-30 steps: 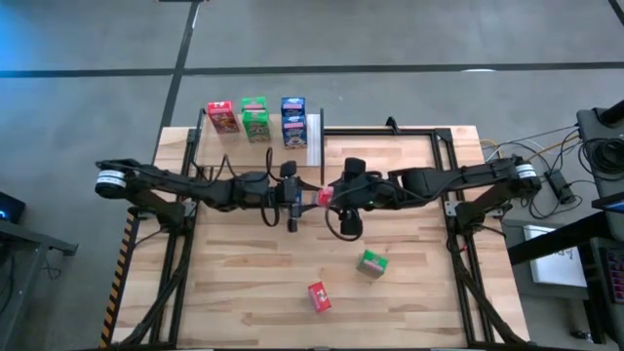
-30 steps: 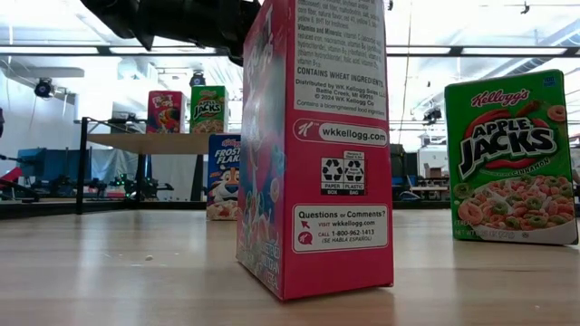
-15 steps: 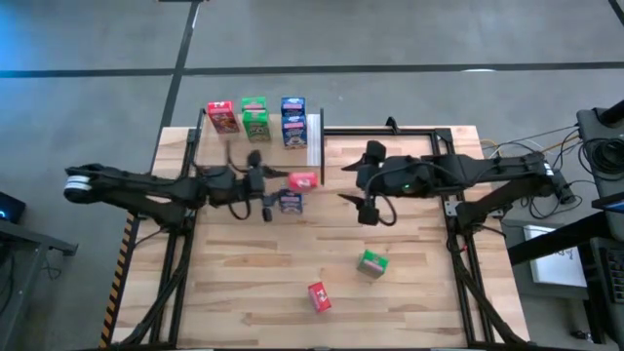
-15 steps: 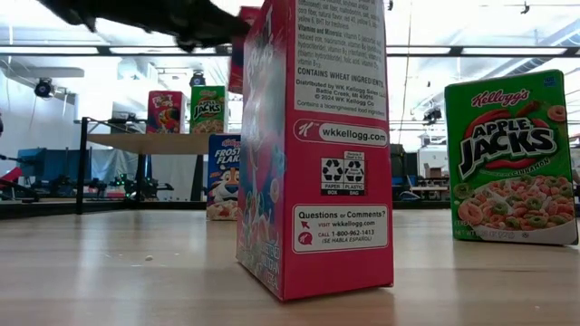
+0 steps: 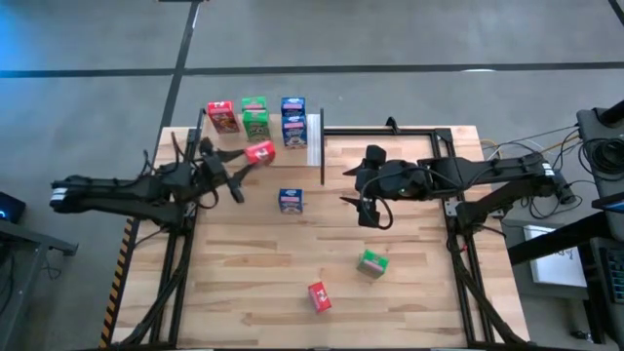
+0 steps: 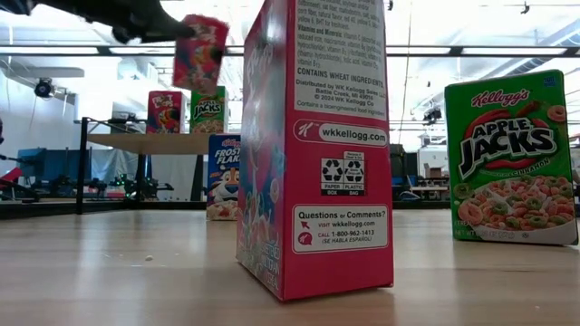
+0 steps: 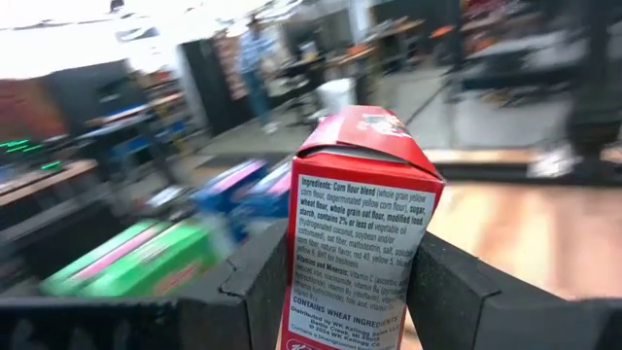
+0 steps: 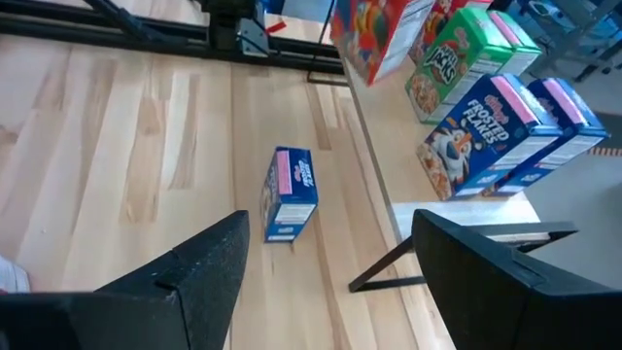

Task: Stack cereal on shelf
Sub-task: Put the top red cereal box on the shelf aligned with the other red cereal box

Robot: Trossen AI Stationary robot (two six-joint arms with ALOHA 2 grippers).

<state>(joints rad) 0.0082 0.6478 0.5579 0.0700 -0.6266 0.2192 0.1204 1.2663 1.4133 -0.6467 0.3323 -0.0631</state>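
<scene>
My left gripper (image 5: pixel 248 157) is shut on a red cereal box (image 5: pixel 260 152), in the air just in front of the shelf (image 5: pixel 314 139). In the low view the box (image 6: pixel 199 52) hangs tilted above the shelf panel (image 6: pixel 149 142). A red (image 5: pixel 222 117), a green (image 5: pixel 255 119) and blue boxes (image 5: pixel 292 119) stand on the shelf. A blue box (image 5: pixel 290 200) stands on the table. My right gripper (image 5: pixel 369 210) is open and empty, right of that blue box (image 8: pixel 292 194). My left gripper pinches the red box between its two fingers (image 7: pixel 255 292), one on each broad face, with the printed narrow side (image 7: pixel 358 243) facing the wrist camera. The fingers come about level from the table's left. The box is lifted clear and tilted.
A green box (image 5: pixel 371 262) and a red box (image 5: pixel 319 296) stand near the table's near edge; they loom large in the low view as red (image 6: pixel 313 154) and green (image 6: pixel 512 158). Black metal uprights (image 5: pixel 323 146) edge the shelf. Bare wood lies between the arms.
Both grippers were together at the table's middle with the red box between them. My right gripper drew back toward the right edge. My left gripper carried the red box up and toward the far left, to the shelf. The blue box on the table stayed put.
</scene>
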